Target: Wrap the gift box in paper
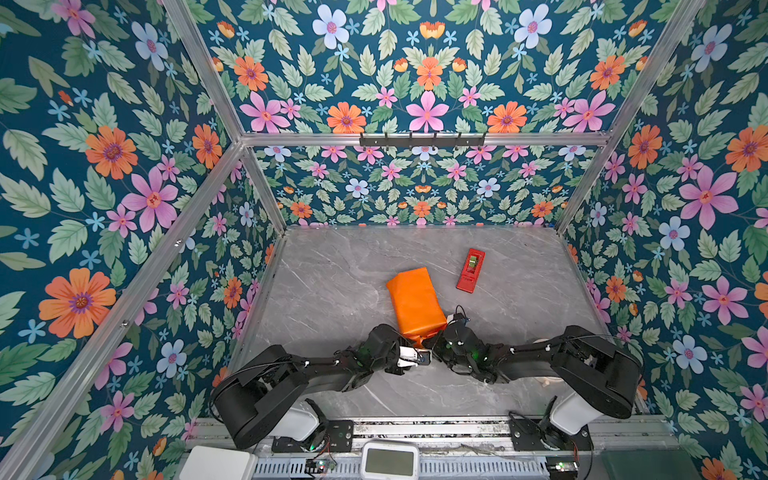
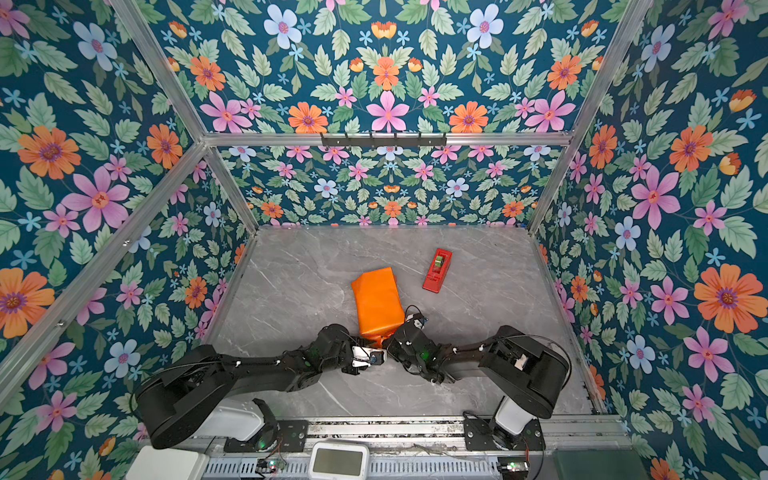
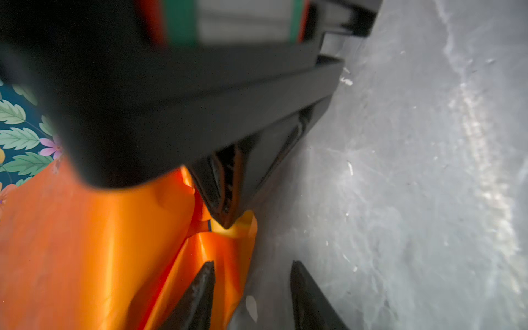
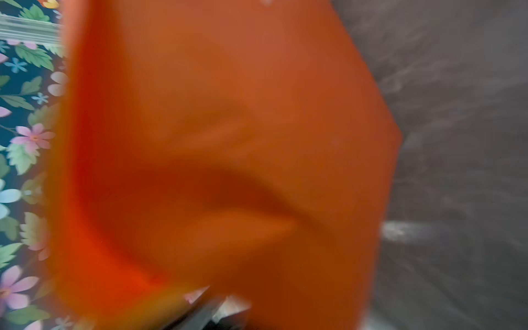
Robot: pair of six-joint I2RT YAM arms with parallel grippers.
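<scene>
The left pincer (image 3: 253,264) is held half open about the near flap of the paper (image 1: 415,303). The right pincer (image 4: 220,297) is pressed shut against it. The gift box is covered, on the bench (image 1: 332,266). This end is judged unsealed.

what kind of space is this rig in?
Likely a purpose-built robot cell, not a home: aluminium frame, floral-print wall panels, left arm and right arm mounted on a front rail.

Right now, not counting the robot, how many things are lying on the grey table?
2. The paper, folded into an orange bundle, lies near the middle. A red gadget lies farther back to its right, not touching it. Anything wrapped inside the paper is hidden.
</scene>
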